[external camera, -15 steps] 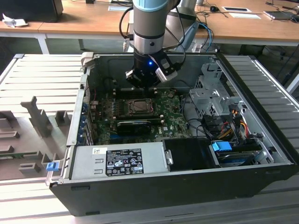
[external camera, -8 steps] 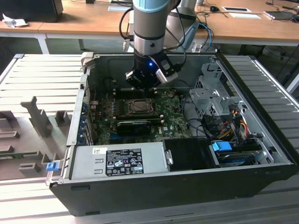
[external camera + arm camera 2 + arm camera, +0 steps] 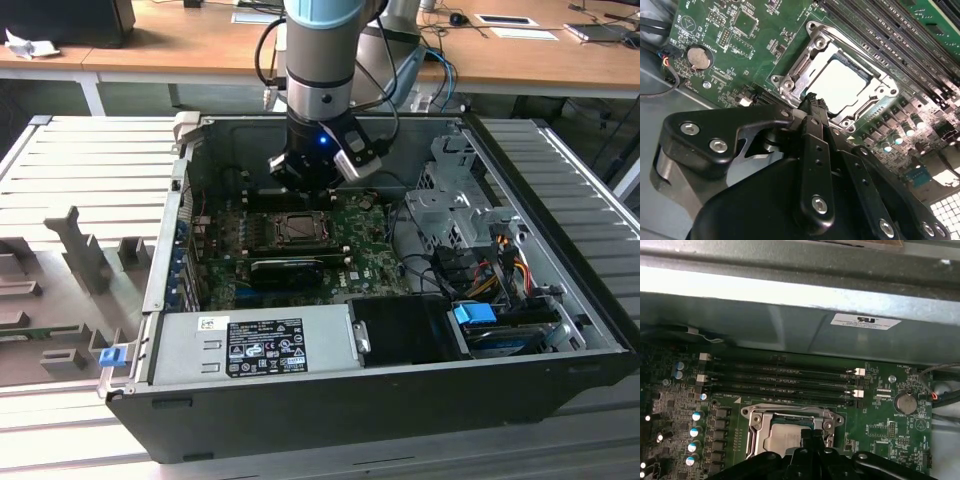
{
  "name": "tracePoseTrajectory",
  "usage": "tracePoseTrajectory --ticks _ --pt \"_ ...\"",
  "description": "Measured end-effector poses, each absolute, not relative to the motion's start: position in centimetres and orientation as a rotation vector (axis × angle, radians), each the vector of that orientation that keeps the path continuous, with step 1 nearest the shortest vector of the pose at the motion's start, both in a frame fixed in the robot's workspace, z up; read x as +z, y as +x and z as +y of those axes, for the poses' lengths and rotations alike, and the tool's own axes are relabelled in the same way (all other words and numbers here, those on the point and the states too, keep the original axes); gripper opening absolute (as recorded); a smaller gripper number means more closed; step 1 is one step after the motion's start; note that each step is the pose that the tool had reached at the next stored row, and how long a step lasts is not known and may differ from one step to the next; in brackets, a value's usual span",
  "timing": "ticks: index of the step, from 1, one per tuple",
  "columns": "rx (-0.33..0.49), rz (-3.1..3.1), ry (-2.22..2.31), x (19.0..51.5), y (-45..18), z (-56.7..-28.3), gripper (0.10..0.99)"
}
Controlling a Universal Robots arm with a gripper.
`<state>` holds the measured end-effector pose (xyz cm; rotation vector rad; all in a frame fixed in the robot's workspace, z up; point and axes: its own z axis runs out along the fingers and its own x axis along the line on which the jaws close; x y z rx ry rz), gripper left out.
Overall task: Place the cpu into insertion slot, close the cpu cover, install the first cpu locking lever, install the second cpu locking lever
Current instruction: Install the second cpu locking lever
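Observation:
The cpu (image 3: pixel 842 85) shows its pale silvery-beige face, lying in the insertion slot (image 3: pixel 297 228) on the green board. The cpu cover (image 3: pixel 816 49), a silvery frame, lies flat around it with the chip showing through its window. In the first wrist view the cpu (image 3: pixel 782 437) and the cpu cover (image 3: pixel 790 414) sit just past the fingers. My gripper (image 3: pixel 812 101) is shut with nothing in it, its black tips at the cover's near edge; whether they touch it I cannot tell. In the exterior view the gripper (image 3: pixel 305 190) hangs just above the far side of the socket.
Black memory slots (image 3: pixel 780 375) run beside the socket, toward the case wall (image 3: pixel 790 300). A coin battery (image 3: pixel 699 57) sits on the board. A long black card bar (image 3: pixel 290 268), the grey power-supply box (image 3: pixel 255 345), a drive cage (image 3: pixel 455 195) and cables (image 3: pixel 490 260) crowd the case.

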<state>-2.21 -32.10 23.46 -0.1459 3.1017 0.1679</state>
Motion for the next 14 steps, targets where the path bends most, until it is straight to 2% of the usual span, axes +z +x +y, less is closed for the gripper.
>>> tracePoseTrajectory --ticks 9,14 --pt "0.168 3.101 -0.146 24.5 -2.2 -32.4 0.106" --pt "0.168 3.102 -0.146 24.5 -2.3 -34.4 0.106"
